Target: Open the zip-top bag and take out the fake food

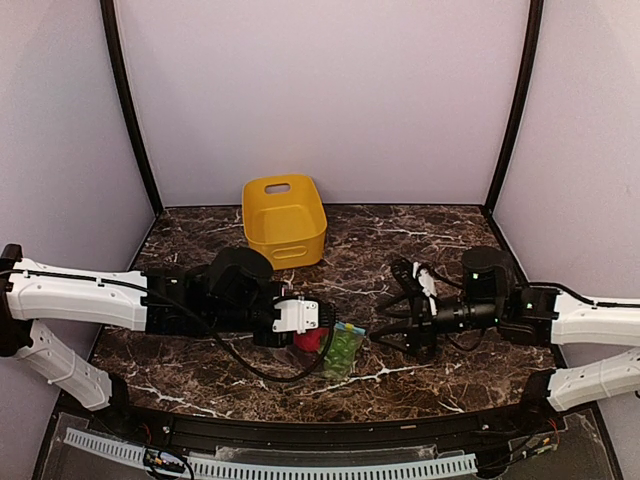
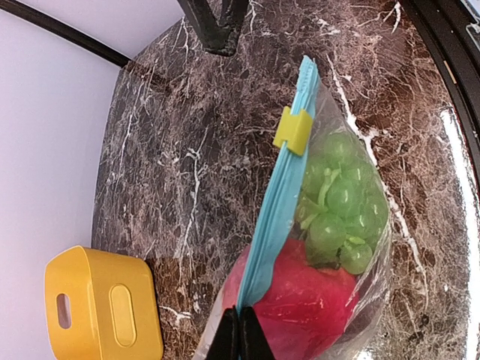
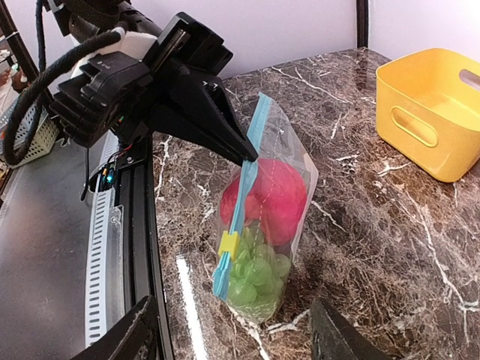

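The clear zip-top bag (image 1: 344,350) hangs just above the marble near the front, its teal zip strip (image 2: 279,202) closed with a yellow slider (image 2: 292,130) on it. Inside are a red round fruit (image 2: 307,300) and green grapes (image 2: 341,199); the dark purple piece is hidden. My left gripper (image 2: 241,330) is shut on the strip partway along and holds the bag up; it shows in the right wrist view (image 3: 244,154) too. My right gripper (image 1: 398,323) is open, just right of the bag, its fingers (image 3: 127,334) spread wide of the bag (image 3: 262,232).
A yellow plastic bin (image 1: 285,220) stands at the back centre, also seen in the left wrist view (image 2: 101,307) and the right wrist view (image 3: 431,112). A black rail and cable tray (image 1: 300,440) run along the table's front edge.
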